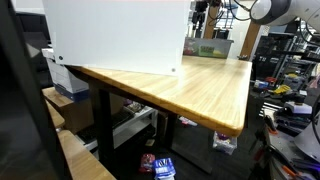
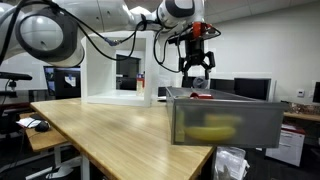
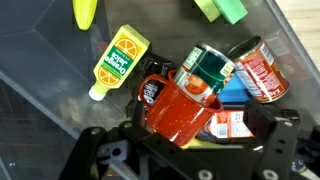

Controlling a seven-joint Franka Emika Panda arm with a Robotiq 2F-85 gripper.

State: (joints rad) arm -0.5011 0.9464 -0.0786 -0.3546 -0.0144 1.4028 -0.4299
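My gripper (image 2: 196,68) hangs open and empty above a grey translucent bin (image 2: 240,122) at the table's end; it also shows far back in an exterior view (image 1: 200,16). In the wrist view the spread jaws (image 3: 190,150) frame a red mug (image 3: 180,110) lying in the bin below, with a green-topped can (image 3: 210,66) against its mouth. Around it lie a yellow squeeze bottle with an orange label (image 3: 118,60), a red-labelled can (image 3: 262,70) and a blue box (image 3: 233,92). The mug's rim shows at the bin's top (image 2: 200,95).
A large white open box (image 2: 115,68) stands on the wooden table (image 2: 110,140), also seen in an exterior view (image 1: 110,35). A yellow item (image 3: 86,10) and a green item (image 3: 222,8) lie at the bin's near side. Monitors and clutter surround the table.
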